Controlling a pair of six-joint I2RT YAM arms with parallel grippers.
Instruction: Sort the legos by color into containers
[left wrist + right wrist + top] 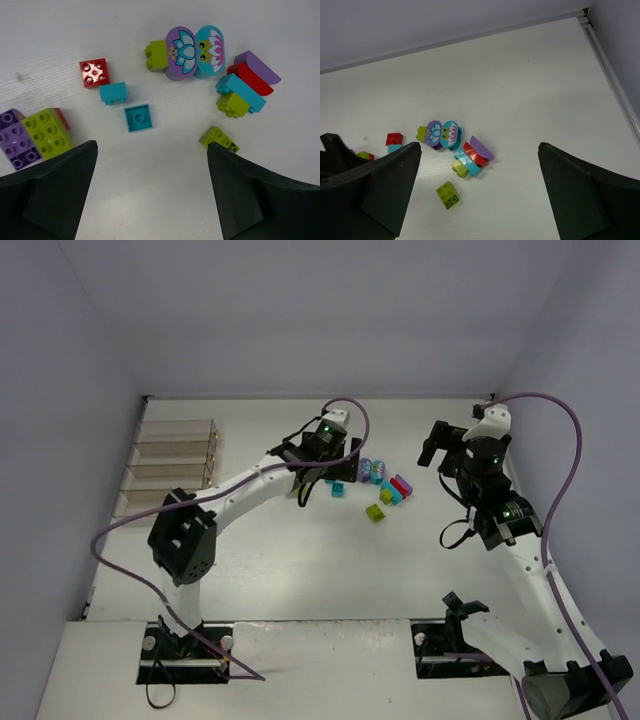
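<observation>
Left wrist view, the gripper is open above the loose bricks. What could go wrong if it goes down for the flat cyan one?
The flat cyan brick lies close to a second cyan brick and a red brick, so the open left gripper might knock those aside as it closes. The clear containers sit side by side, so a loose drop could land in the wrong one.

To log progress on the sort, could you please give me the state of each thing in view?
legos: mixed in a loose scatter, unsorted.
containers: appear empty.
left gripper: open, empty, above the legos.
right gripper: open, empty, raised.
</observation>
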